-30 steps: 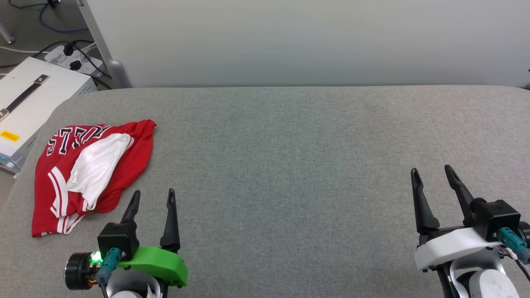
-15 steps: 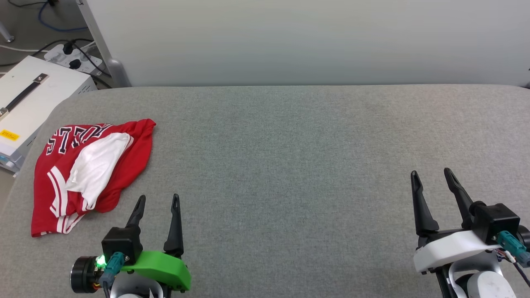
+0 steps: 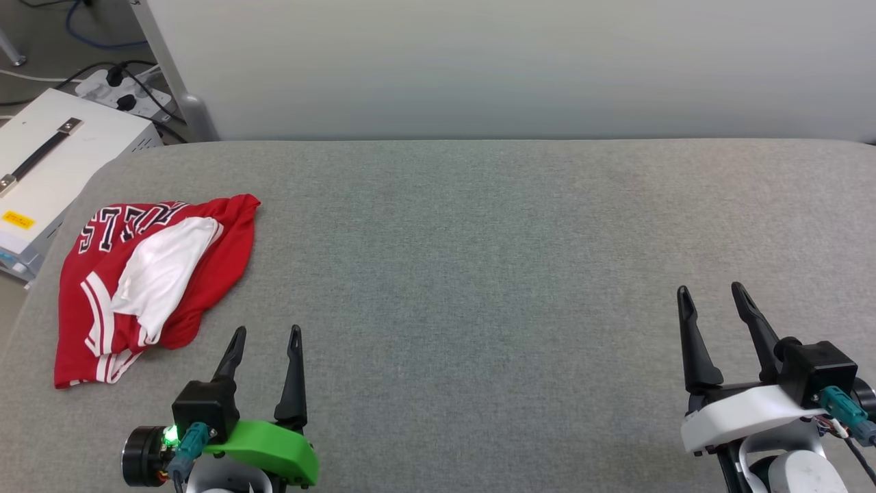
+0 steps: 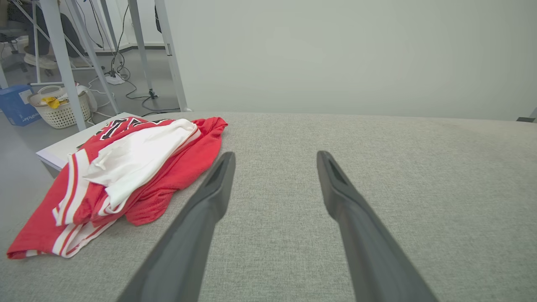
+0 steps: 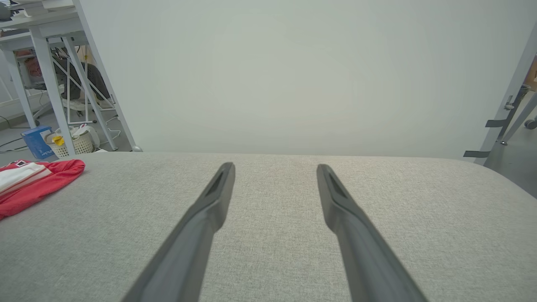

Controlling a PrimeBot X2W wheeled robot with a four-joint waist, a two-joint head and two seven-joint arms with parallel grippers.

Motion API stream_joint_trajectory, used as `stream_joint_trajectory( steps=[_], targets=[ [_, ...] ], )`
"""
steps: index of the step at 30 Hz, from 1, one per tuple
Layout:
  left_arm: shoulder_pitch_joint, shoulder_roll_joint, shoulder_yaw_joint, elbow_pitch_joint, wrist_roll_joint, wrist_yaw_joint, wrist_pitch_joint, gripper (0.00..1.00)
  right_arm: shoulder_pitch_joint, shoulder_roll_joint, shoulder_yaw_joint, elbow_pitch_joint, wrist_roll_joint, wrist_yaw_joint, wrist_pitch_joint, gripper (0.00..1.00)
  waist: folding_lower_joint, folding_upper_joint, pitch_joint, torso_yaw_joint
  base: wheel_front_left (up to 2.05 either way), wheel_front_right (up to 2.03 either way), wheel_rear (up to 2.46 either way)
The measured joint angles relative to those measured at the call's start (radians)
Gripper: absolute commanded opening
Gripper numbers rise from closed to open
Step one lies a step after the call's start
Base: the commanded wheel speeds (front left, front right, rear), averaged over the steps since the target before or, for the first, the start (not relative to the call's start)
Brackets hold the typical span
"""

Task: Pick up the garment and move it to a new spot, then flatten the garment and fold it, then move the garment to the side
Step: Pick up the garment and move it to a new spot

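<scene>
Left gripper (image 3: 267, 330) has slid back a bit toward the near edge of the grey fabric tabletop (image 3: 479, 239) since a sec ago, and the right gripper (image 3: 710, 289) has eased back a touch too. The garment (image 3: 157, 274) lies as it did.

We see both grippers w/ fingers spread wide and nothing btwn them, ea. pair pointing toward the far edge. The left one is by the near-left corner, w/ a green cover and a small green light lit at the wrist. The right one is by the near-right corner, w/ a white cover.

The garment is a red jersey tee, crumpled in a loose heap along the left edge, approx midway btwn the near and far edges. A white sleeve lies on top, w/ red-and-white striped trim toward the near side and navy white-outlined lettering at the far side. Its near folds are close to the left gripper's fingertips but not touching. In the right wrist view a red-and-white corner of it sits at the left border, well apart from the right gripper.

Off the left edge stands a white box (image 3: 55, 157) w/ a black strap handle, and a power strip (image 3: 123, 92) lies beyond it. A pale wall panel (image 3: 513, 68) runs along the far edge.
</scene>
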Motion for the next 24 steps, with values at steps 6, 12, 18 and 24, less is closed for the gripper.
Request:
stream_joint_trajectory(
  steps=[6,12,18,24],
  targets=[
    [-0.005,0.0,0.002,0.026,-0.015,-0.002,-0.013,1.0,0.0,0.0,0.027,0.016,0.006,0.0,-0.012,1.0,0.0,0.0,0.0,0.032,0.0,0.0,0.0],
    [-0.005,0.0,0.015,0.034,-0.016,-0.002,-0.024,1.0,0.0,0.0,0.056,0.03,0.014,0.0,-0.024,1.0,0.0,0.0,-0.005,0.085,0.0,0.0,0.0],
    [-0.005,-0.001,0.024,0.04,-0.016,-0.006,-0.038,1.0,0.0,0.0,0.081,0.042,0.031,0.0,-0.035,1.0,0.0,0.0,-0.013,0.153,0.0,0.0,0.0],
    [-0.005,-0.001,0.027,0.047,-0.016,-0.014,-0.049,1.0,0.0,0.001,0.102,0.054,0.044,0.0,-0.045,1.0,0.0,0.0,-0.018,0.227,0.0,0.0,0.0]
  ],
)
